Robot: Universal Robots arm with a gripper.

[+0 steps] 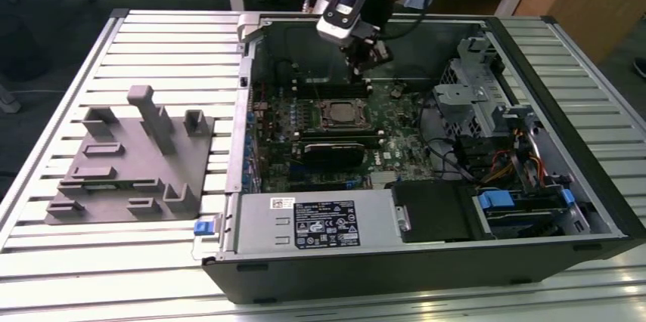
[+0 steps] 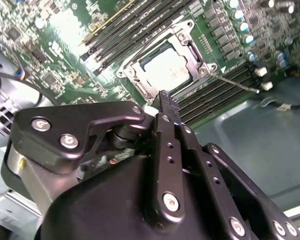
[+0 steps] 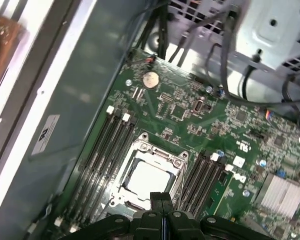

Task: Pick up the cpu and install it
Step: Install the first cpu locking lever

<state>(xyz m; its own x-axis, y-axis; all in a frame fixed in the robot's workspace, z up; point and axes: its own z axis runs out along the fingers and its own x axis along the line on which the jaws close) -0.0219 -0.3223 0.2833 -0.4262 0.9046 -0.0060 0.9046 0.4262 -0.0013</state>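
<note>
Cpu (image 3: pixel 148 179) lies flat, metal top up, inside socket frame (image 3: pixel 148 152); fingers (image 3: pixel 162 206) pressed together above it.

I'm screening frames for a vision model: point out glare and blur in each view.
Second wrist view: glare whitens the green motherboard; the black gripper looms soft. First wrist view: the square silvery cpu is pale, edges blurred. Exterior view: even light.

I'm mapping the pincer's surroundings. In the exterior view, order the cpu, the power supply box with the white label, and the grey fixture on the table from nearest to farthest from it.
1. The cpu, in its socket just below the pincer.
2. The power supply box, at the case's front edge.
3. The grey fixture, outside the case at the exterior view's left.
</note>
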